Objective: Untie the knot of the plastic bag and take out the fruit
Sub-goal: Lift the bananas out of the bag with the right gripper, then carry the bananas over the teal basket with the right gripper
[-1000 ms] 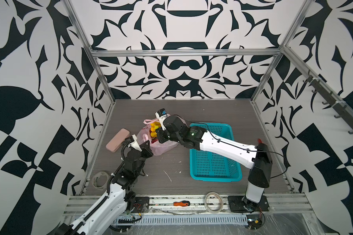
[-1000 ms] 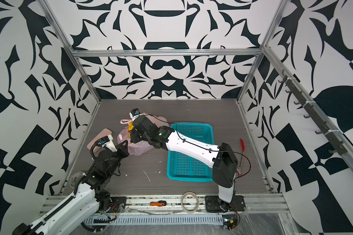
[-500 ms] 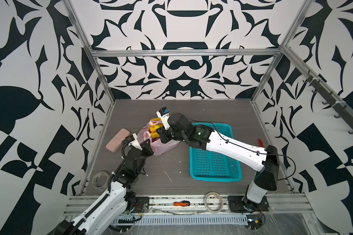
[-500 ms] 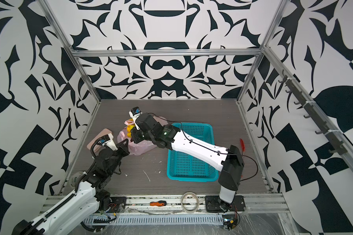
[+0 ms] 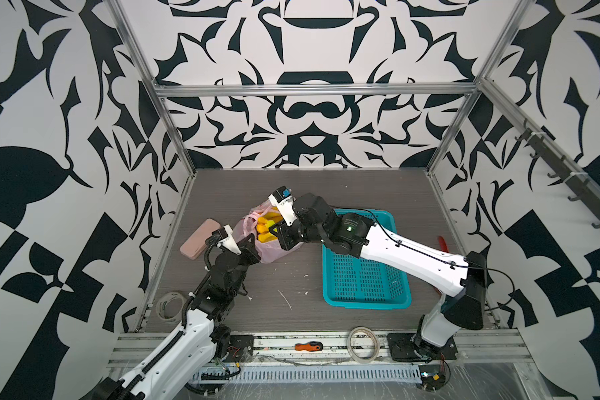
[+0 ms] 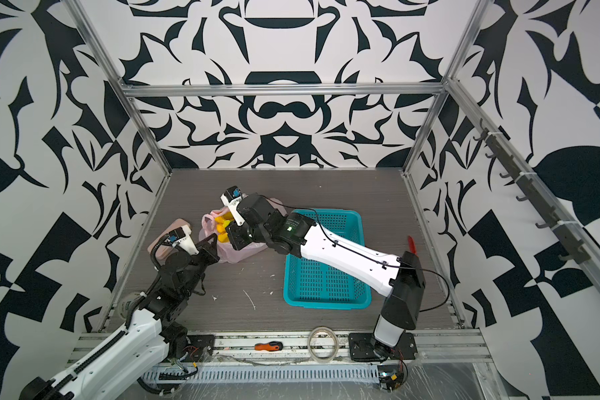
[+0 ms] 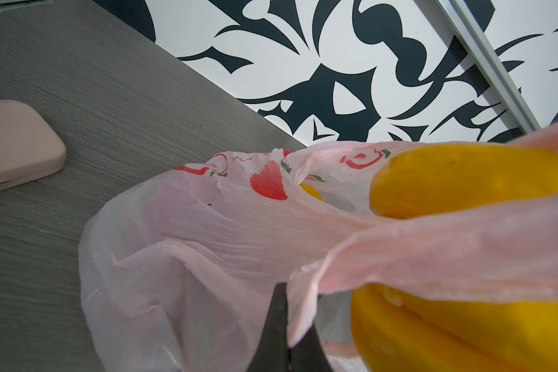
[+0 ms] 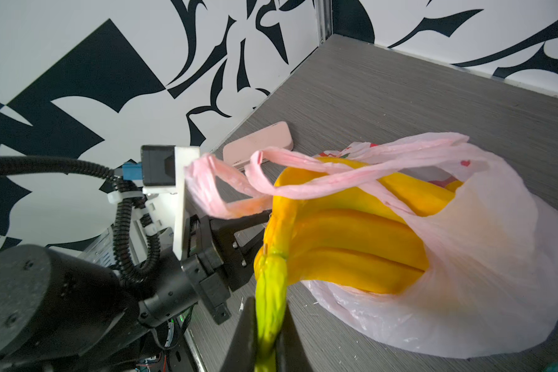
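Beside the teal perforated basket (image 5: 364,273), the right claw (image 8: 266,322) is gripping the stem of the yellow banana bunch (image 8: 351,244) in the pale-pink plastic bag (image 8: 480,273), whose edge the left claw (image 7: 290,322) is pinching.

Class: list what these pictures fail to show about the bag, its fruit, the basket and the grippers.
- Right wrist view: any fruit under the banana bunch, hidden by it and the plastic bag.
- Both top views: the teal basket, far left corner behind the right arm.
- Left wrist view: the left gripper, fingers cut off at the bottom edge.
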Controlling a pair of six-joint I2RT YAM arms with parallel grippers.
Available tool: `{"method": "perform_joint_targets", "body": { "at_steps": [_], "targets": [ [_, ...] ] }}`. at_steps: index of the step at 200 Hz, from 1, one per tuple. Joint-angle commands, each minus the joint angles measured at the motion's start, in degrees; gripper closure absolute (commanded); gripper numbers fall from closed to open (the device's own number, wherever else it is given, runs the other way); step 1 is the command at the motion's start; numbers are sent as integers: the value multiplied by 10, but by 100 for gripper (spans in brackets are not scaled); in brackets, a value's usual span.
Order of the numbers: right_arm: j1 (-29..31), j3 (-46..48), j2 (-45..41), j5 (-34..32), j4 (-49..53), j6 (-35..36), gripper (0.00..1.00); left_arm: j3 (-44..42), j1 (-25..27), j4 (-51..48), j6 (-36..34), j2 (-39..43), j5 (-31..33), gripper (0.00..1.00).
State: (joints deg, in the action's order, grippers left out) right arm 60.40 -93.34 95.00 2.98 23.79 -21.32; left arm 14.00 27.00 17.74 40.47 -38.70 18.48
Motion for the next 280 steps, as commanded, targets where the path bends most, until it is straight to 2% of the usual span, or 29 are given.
{"method": "perform_joint_targets", "body": {
  "at_steps": [1,95,148,222,280],
  "targets": [
    [0,0,-36,25,-2,18,100,17,-1,2,-6,0,14,100],
    [20,-20,-67,82,11,28,100,19,-1,15,-7,-23,12,100],
    [41,-35,-78,91,40,28,100,19,-1,23,-6,-30,11,100],
    [89,-42,-102,55,96,18,100,26,-1,24,-11,-35,9,100],
    [104,-9,-157,0,142,-3,100,29,-1,13,-14,-27,12,100]
  ]
}}
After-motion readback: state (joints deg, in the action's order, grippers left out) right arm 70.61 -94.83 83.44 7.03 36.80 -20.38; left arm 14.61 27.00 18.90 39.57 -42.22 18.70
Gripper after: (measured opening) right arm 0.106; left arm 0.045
